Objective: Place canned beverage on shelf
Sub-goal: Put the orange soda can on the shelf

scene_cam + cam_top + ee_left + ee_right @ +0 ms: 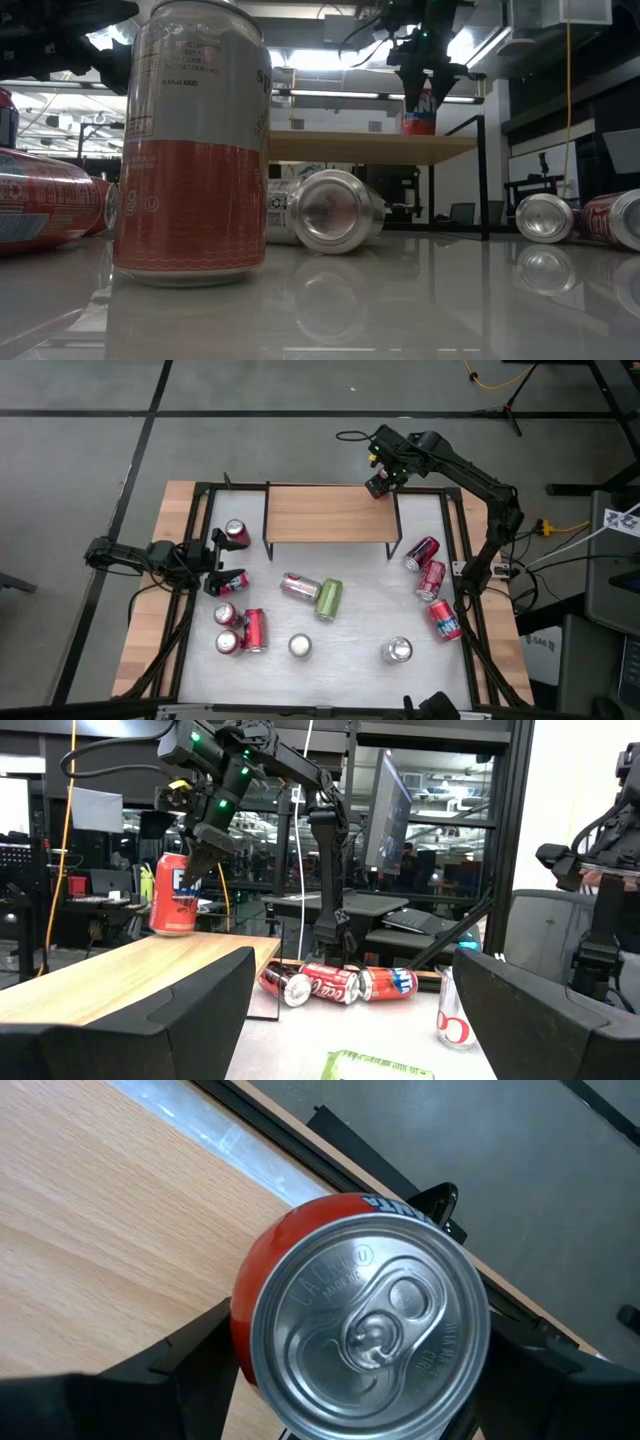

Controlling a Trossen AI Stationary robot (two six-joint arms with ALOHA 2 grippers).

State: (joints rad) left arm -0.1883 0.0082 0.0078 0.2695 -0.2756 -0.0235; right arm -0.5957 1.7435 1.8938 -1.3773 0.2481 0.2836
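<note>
White-surfaced table with wooden edges and black frame rails (350, 625), spread across the high view. Low rectangular stand with light-wood plank top on thin black metal legs, the shelf (328, 512), at the table's far edge, roughly centred. Two dark six-joint arms: right arm reaching in from the right side to the shelf's far right corner, left arm held raised at the table's left edge.

Right gripper (379, 482) closed around an upright red can with silver pull-tab lid (360, 1325), fingers pressing the can's sides from above. Red can (173, 895) upright at the corner of the plank, its base on or just over the wood; contact not clear. Same can seen in the low view (419, 110) at the shelf's right end under the gripper.

Left gripper (218, 565) with fingers spread wide, gripping nothing, held high above the table, well over the red cans.

Scattered on the white top: a green can (329, 598) touching a silver can on its side (299, 586); three red cans (430, 578) along the right edge; a cluster of red cans (243, 630) at the near left; two upright silver-topped cans (397, 650) near the front.
</note>
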